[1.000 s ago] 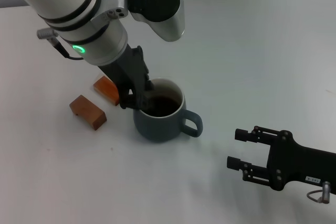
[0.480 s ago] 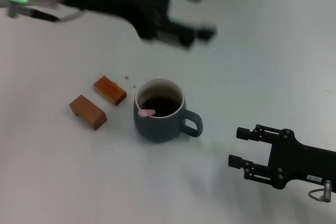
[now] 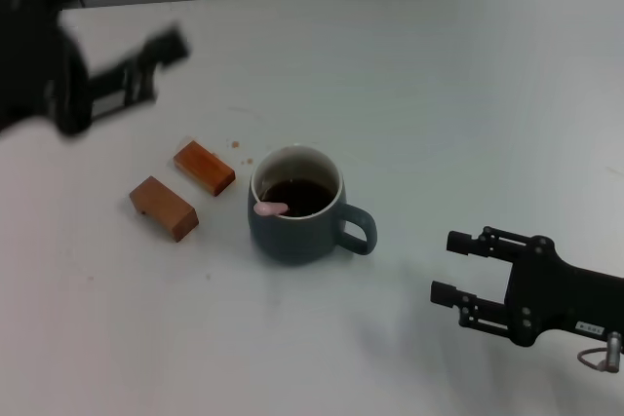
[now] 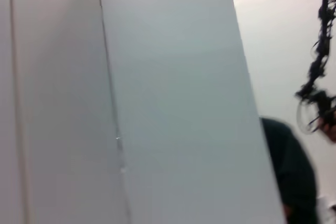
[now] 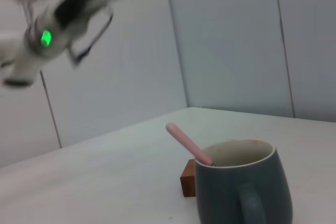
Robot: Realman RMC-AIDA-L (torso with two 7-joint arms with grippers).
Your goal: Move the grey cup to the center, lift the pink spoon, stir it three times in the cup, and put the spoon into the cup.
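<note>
The grey cup (image 3: 292,238) stands on the white table near the middle, with its handle toward my right gripper and dark liquid inside. The pink spoon (image 3: 269,208) rests in the cup, and only its pink handle end shows, leaning on the rim on the side of the blocks. In the right wrist view the cup (image 5: 239,192) is close and the spoon handle (image 5: 187,144) sticks up over its rim. My left gripper (image 3: 146,9) is open and empty, raised far to the cup's back left. My right gripper (image 3: 454,267) is open and empty, low at the cup's right.
Two brown wooden blocks (image 3: 204,167) (image 3: 164,208) lie just left of the cup; one shows behind it in the right wrist view (image 5: 187,178). A few small brown spots (image 3: 239,148) mark the table. The left wrist view shows mostly wall panels.
My left gripper let go of the spoon in the cup, opened, rose and swung away to the far left. The spoon stays in the cup. My right gripper shifted slightly.
</note>
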